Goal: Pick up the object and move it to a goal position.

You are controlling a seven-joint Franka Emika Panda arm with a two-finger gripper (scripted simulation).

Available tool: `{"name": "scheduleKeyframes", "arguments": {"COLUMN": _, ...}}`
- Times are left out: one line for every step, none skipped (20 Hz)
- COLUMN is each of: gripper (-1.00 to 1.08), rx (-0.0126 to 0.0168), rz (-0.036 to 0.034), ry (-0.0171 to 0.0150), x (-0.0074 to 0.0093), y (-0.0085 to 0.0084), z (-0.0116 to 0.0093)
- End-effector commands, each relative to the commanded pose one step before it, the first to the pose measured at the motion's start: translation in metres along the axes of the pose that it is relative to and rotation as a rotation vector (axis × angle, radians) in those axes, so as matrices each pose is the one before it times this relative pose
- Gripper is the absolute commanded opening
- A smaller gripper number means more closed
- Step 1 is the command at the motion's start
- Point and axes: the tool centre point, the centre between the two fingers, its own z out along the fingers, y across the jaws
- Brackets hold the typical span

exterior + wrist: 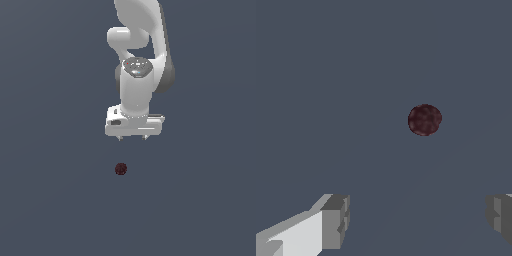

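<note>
1. Since the ball (120,169) is round, it has no long axis to align with; what matters is only which way it lies from the claw.
2. It rests alone on the flat grey floor (50,200), touching nothing else.
3. Seen in the exterior view, the ball sits at about 7 o'clock from the gripper (132,137), below it and slightly off to that view's left, with clear open space between them.
4. Through the wrist view, the ball (425,120) appears ahead of the two fingertips (336,220), roughly midway between them, just a little toward the right one.
5. The claw is released: its jaws stand wide apart and hold nothing.
6. I judge the coming move needs a small sideways correction to centre the ball, then a straight descent.
</note>
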Motion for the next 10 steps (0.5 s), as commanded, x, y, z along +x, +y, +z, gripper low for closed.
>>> {"name": "scheduleKeyframes", "arguments": {"gripper": 1.0, "rx": 0.00162, "rz": 0.02074, "ry": -0.00212, "x": 0.00357, "y": 0.00248, "z": 0.0045}}
{"name": "scheduleKeyframes", "arguments": {"gripper": 1.0, "rx": 0.00092, "rz": 0.01163, "ry": -0.00088, "x": 0.00212, "y": 0.00126, "z": 0.00241}}
{"name": "scheduleKeyframes", "arguments": {"gripper": 1.0, "rx": 0.00098, "rz": 0.01304, "ry": -0.00095, "x": 0.0024, "y": 0.00137, "z": 0.00273}}
{"name": "scheduleKeyframes", "arguments": {"gripper": 1.0, "rx": 0.00102, "rz": 0.01436, "ry": -0.00103, "x": 0.00265, "y": 0.00148, "z": 0.00305}}
{"name": "scheduleKeyframes", "arguments": {"gripper": 1.0, "rx": 0.00105, "rz": 0.01584, "ry": -0.00115, "x": 0.0029, "y": 0.00163, "z": 0.00339}}
{"name": "scheduleKeyframes", "arguments": {"gripper": 1.0, "rx": 0.00106, "rz": 0.01732, "ry": -0.00127, "x": 0.00315, "y": 0.00177, "z": 0.00376}}
{"name": "scheduleKeyframes", "arguments": {"gripper": 1.0, "rx": 0.00104, "rz": 0.01874, "ry": -0.00137, "x": 0.0034, "y": 0.00188, "z": 0.00413}}
{"name": "scheduleKeyframes", "arguments": {"gripper": 1.0, "rx": 0.001, "rz": 0.02018, "ry": -0.00146, "x": 0.00364, "y": 0.00199, "z": 0.00451}}
{"name": "scheduleKeyframes", "arguments": {"gripper": 1.0, "rx": 0.00094, "rz": 0.02165, "ry": -0.00156, "x": 0.00389, "y": 0.0021, "z": 0.00492}}
{"name": "scheduleKeyframes", "arguments": {"gripper": 1.0, "rx": 0.00085, "rz": 0.02308, "ry": -0.00164, "x": 0.00412, "y": 0.0022, "z": 0.00533}}
